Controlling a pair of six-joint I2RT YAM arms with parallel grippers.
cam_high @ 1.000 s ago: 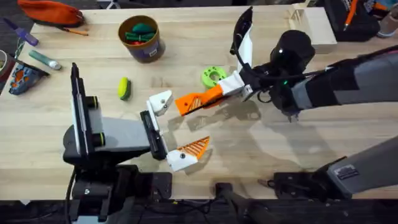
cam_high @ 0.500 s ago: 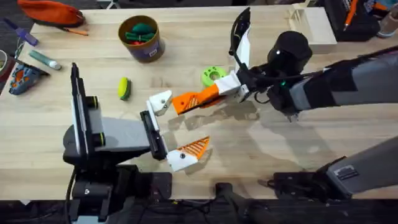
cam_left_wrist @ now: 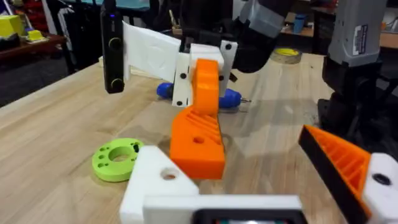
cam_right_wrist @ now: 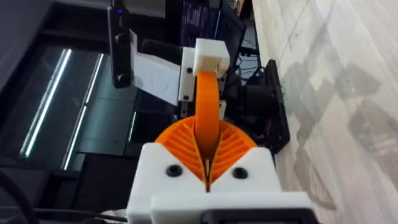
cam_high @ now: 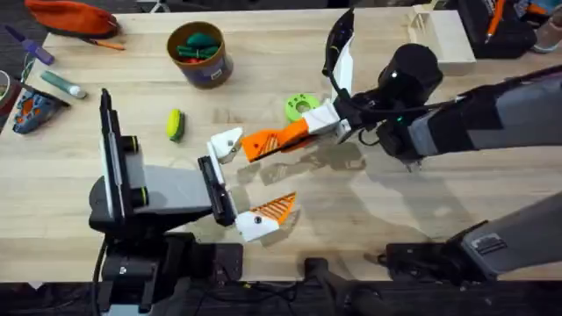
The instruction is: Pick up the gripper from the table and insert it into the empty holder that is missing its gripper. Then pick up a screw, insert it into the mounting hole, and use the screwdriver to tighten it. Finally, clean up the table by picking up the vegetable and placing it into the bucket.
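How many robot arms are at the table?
2. The left black robot arm sits at the near left. The right black robot arm reaches in from the right, its tool shut on the small orange plastic wedge.

A big wooden table holds a tan bucket, a yellow-green vegetable and a green ring.

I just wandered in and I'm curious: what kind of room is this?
Probably a robotics lab or workshop: two robot arms work at a wooden table, the right gripper holds an orange gripper, and a bucket holds toys.
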